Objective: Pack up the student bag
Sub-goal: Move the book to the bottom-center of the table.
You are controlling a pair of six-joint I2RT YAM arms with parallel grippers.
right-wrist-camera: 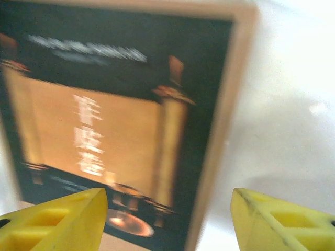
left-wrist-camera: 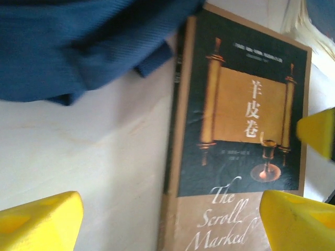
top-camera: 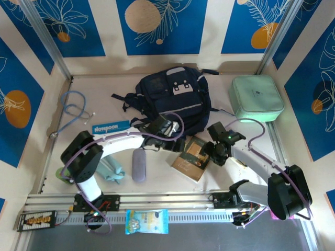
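Note:
The student bag (top-camera: 172, 97), a dark navy backpack, lies at the back middle of the table; a fold of its blue fabric (left-wrist-camera: 73, 47) fills the top left of the left wrist view. A book (top-camera: 191, 157) with a dark cover and a golden scroll picture lies just in front of it. My left gripper (top-camera: 171, 137) hovers at the book's left side, open (left-wrist-camera: 170, 225), its yellow fingertips (left-wrist-camera: 42, 222) spanning the spine and bare table. My right gripper (top-camera: 215, 152) is at the book's right side, open (right-wrist-camera: 170, 219), straddling the edge of the book (right-wrist-camera: 104, 115).
A mint green zip case (top-camera: 256, 98) sits at the back right. A grey pouch (top-camera: 138, 164), a pale green item (top-camera: 112, 170), a blue box (top-camera: 111, 126) and a blue cable (top-camera: 73, 107) lie to the left. A snack packet (top-camera: 146, 220) rests on the front rail.

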